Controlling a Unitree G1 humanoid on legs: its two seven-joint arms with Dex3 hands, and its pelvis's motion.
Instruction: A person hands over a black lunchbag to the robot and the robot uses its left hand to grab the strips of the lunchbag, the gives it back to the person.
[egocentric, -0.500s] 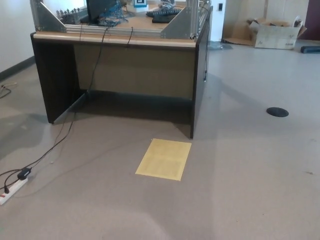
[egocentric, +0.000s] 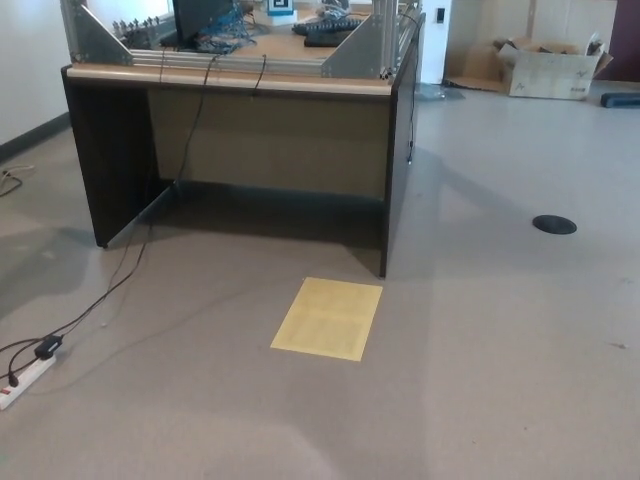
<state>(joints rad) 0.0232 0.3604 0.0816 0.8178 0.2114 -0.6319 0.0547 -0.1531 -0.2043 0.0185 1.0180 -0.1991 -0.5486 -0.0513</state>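
I am looking down from the head camera and neither robot hand is showing, left or right, so I cannot tell whether either is released, clenched or grasping anything. The black lunchbag is not showing either, and no person is standing in the picture, so I have no robot hand from which to place anything and am naming things by how they lie to one another.

What I am seeing is the floor (egocentric: 500, 380), with a dark-sided desk (egocentric: 240, 130) at the back carrying metal framing (egocentric: 365, 45) and cables on its top. A yellow sheet (egocentric: 328, 318) is lying flat on the floor just in front of the desk's near corner. A power strip (egocentric: 22, 381) is lying at the lower left edge, its cable running toward the desk. A cardboard box (egocentric: 550, 65) is sitting far off at the upper right, and a round dark floor plate (egocentric: 554, 224) is lying well apart from the desk.

I am judging that the handover is either not yet begun or already finished; these views alone are not settling which. If it is waiting, the next move is calling for a person to bring the bag into view, straps up, and for me to be raising the left arm so the fingers can close round the straps.
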